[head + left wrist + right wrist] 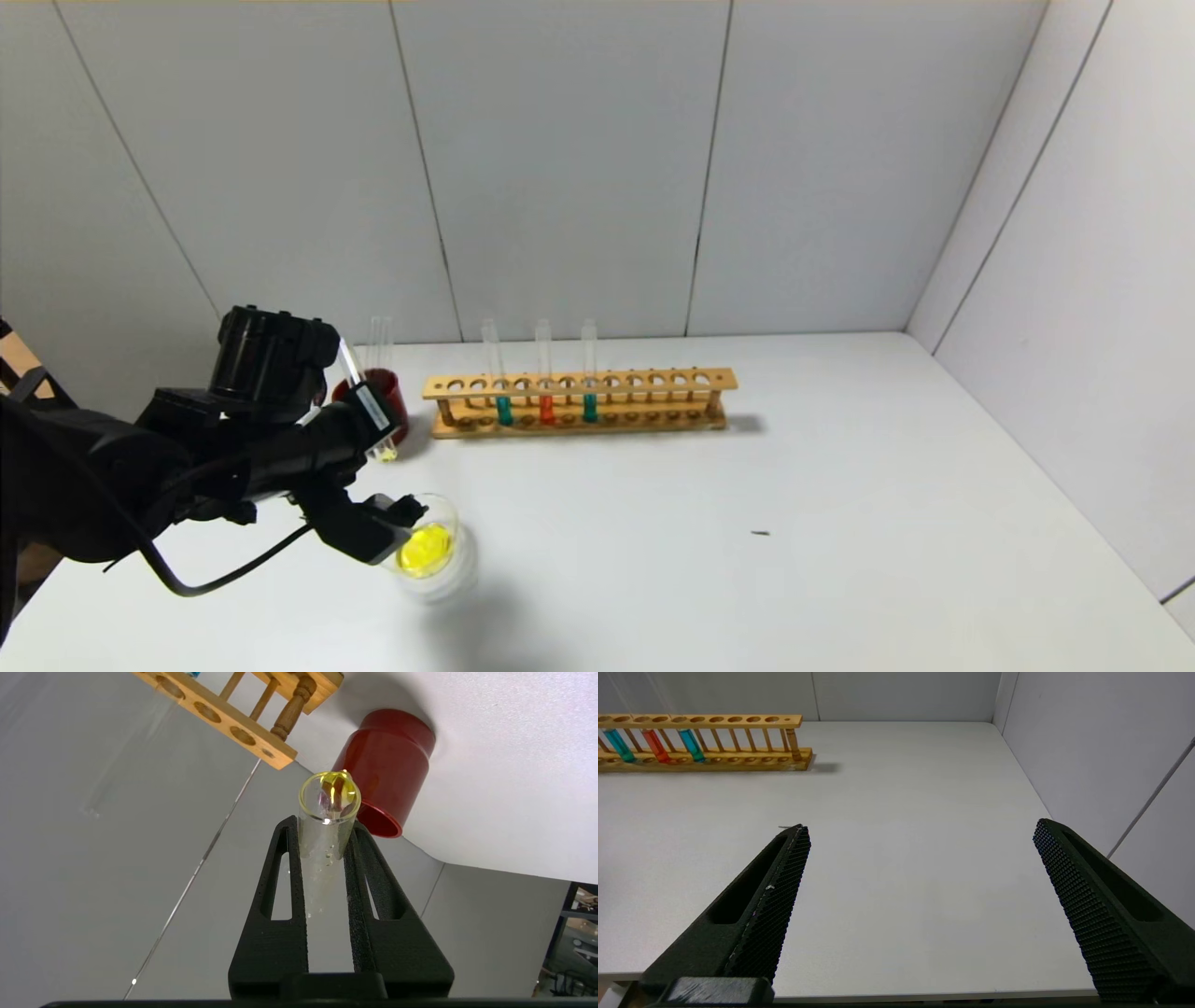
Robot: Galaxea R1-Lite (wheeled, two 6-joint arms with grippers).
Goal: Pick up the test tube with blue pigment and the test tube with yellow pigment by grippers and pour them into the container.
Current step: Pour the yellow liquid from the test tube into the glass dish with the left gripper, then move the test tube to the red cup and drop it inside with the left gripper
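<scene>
Three liquid-filled tubes, two teal-blue [504, 408] [589, 406] and one orange [546, 408], upright in long wooden rack [653, 381] on white table [747, 523]. Left gripper [327, 826] pinching near-empty yellow-tinged glass test tube [327, 826], tilted above small clear glass dish [448, 511] holding yellow liquid, near dark red cup [385, 765]. Right gripper [920, 833] spread wide over bare table, well apart from rack.

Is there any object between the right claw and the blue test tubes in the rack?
Nothing visible. The right claw, open, looks over bare table toward the wooden rack, where both test tubes with blue pigment stand beside the orange tube.
</scene>
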